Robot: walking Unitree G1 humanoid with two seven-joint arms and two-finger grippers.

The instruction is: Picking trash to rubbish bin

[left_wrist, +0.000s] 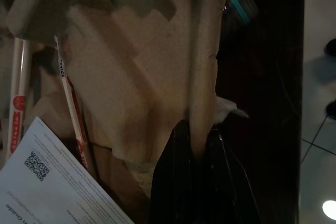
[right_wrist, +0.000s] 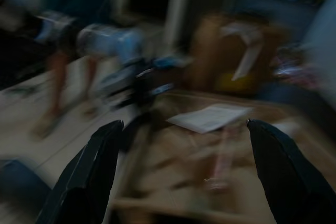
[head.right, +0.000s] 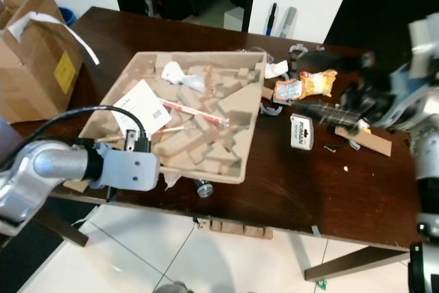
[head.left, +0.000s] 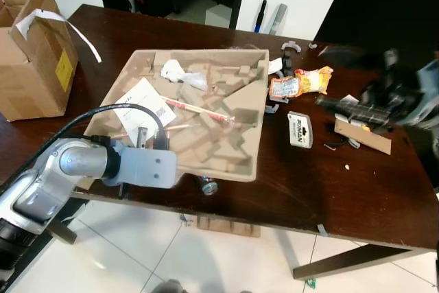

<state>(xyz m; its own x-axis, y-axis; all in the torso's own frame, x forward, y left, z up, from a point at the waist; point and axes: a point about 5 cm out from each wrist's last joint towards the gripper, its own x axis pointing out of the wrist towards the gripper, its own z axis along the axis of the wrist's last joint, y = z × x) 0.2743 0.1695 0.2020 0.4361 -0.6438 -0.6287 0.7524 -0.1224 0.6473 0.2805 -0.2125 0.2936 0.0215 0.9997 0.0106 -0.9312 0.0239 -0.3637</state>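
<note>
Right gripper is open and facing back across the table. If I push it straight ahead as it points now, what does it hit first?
Probably the moulded pulp tray, which lies directly between and beyond the right gripper with its jaws spread wide. A white paper sheet lies on the tray further along. The view is blurred, so depth is uncertain.

The left arm [head.left: 48, 176] reaches forward from the robot's left side, its silver forearm bent inward and a black cable looping over the grey wrist block. In the left wrist view the left gripper [left_wrist: 198, 145] has its 2 black fingers [left_wrist: 173, 182] pressed close together, clamped on a thin edge that passes between them. The right arm [head.right: 411, 94] is raised and stretched across from the robot's right, heavily blurred. In the right wrist view the right gripper [right_wrist: 181, 174] shows its 2 fingers [right_wrist: 89, 177] spread wide, probably holding nothing, though the blur is strong.
</note>
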